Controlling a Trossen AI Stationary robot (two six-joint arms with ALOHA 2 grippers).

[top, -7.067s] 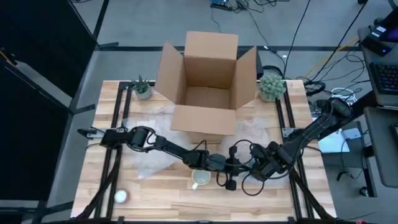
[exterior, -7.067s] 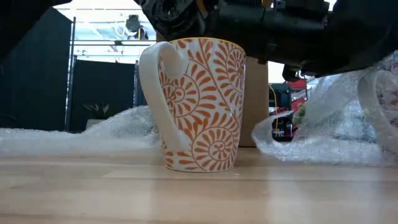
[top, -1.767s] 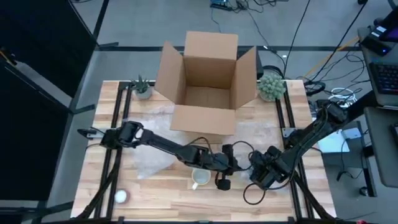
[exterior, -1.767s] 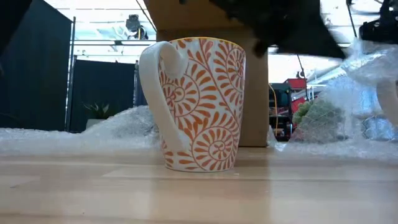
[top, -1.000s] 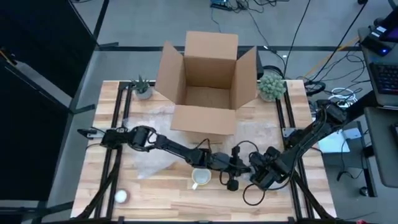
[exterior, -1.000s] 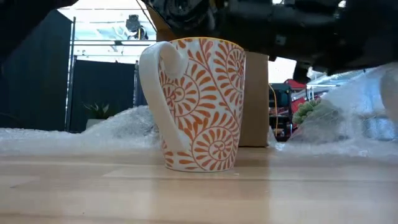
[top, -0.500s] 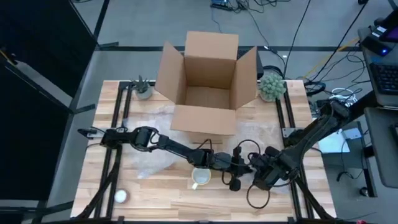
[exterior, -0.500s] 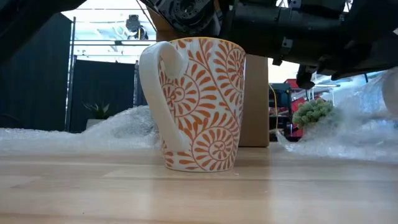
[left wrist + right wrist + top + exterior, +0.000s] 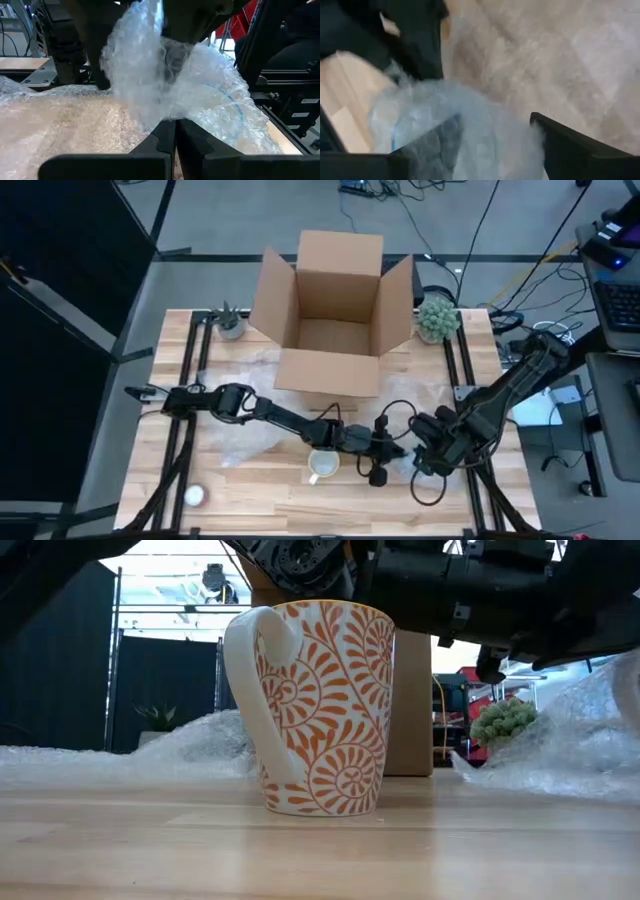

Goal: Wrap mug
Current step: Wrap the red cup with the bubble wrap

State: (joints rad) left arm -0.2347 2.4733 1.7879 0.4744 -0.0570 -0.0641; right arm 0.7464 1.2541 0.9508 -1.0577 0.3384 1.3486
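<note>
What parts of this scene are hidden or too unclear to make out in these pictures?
- Inside of the mug: the low view shows only its outer wall; in the high view it is too small.
- Bottom of the cardboard box: low view, the mug covers most of it.
- Right gripper: right wrist view, bubble wrap fills the gap between its fingers.
- Small white object near the table's front edge: high view, too small to identify.

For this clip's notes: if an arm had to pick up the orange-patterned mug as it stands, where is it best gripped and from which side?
Probably by the rim, from above. The mug stands upright with its mouth open, so one finger could go inside and one outside. Its handle is a narrow loop and harder to clamp; bubble wrap lies close beside it.
</note>
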